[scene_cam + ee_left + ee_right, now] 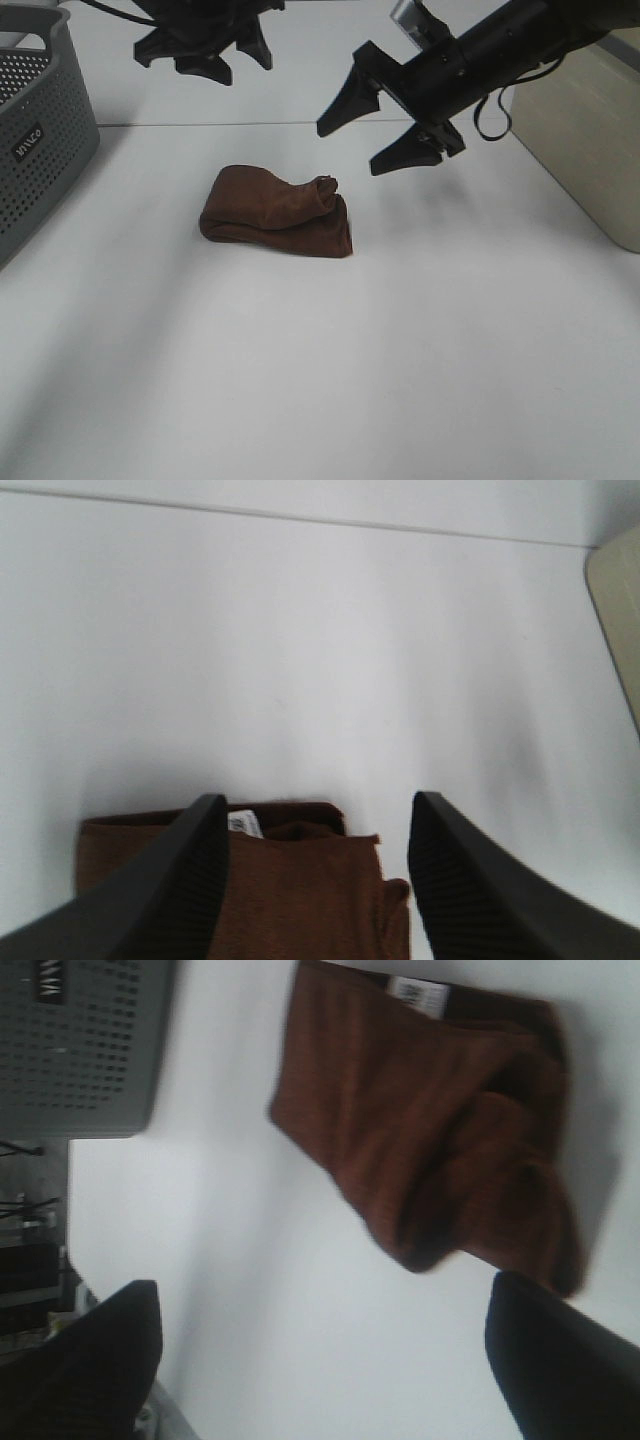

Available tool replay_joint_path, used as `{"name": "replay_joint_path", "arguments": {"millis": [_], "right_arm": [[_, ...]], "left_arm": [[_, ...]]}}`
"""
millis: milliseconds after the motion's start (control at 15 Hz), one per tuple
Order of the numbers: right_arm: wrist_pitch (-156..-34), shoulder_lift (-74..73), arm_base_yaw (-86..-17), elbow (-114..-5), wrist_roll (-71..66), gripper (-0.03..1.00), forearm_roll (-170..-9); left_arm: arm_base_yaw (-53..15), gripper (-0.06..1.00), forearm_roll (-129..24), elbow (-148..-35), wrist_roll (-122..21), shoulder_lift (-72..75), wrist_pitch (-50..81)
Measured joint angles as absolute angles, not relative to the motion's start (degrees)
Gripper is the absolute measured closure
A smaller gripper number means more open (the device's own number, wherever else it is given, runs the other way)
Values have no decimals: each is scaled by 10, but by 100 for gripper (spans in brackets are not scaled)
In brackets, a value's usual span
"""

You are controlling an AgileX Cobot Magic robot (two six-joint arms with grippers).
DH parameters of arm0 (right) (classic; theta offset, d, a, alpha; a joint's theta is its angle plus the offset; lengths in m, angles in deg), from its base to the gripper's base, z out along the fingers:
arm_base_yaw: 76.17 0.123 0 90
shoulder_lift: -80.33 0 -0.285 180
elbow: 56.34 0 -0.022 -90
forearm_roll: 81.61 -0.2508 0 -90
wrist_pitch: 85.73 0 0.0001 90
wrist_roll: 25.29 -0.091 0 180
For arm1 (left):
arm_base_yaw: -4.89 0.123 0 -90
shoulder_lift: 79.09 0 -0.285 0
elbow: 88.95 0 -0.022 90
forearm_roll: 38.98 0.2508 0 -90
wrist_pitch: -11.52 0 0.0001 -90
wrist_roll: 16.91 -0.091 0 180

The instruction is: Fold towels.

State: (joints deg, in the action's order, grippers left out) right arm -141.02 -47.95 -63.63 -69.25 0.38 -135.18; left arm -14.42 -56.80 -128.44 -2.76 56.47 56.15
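The reddish-brown towel point(277, 212) lies folded in a loose, lumpy bundle in the middle of the white table. Its white tag point(243, 823) shows at one edge, also in the right wrist view point(417, 996). My left gripper point(205, 55) is open and empty, held high above the table behind the towel point(290, 890). My right gripper point(372, 128) is open and empty, in the air to the right of and behind the towel point(430, 1140). Neither gripper touches the cloth.
A grey perforated basket point(35, 130) stands at the left edge of the table, seen also in the right wrist view point(80, 1050). A beige box point(590, 130) stands at the right edge. The table's back edge point(200, 124) runs behind the towel.
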Motion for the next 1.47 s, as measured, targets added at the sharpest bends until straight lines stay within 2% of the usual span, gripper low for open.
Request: {"name": "replay_joint_path", "arguments": {"millis": [267,467,733,1067,1467], "right_arm": [[-1416,-546,-599,-692,112,14,-1532],[-1413,-606,-602,-692,153,14,-1575],[-1354,-614,-620,-692,90,14,-1519],[-1390,-576,-643,-692,61,14,-1472],[-1424,-405,-646,-692,-141,14,-1192]], "left_arm": [[-117,42,-551,-1284,-29,550,580],[-116,42,-550,-1284,-29,549,597],[-116,42,-521,-1284,-29,549,622],[-116,42,-457,-1284,-29,547,682],[-116,42,-344,-1284,-46,479,798]]}}
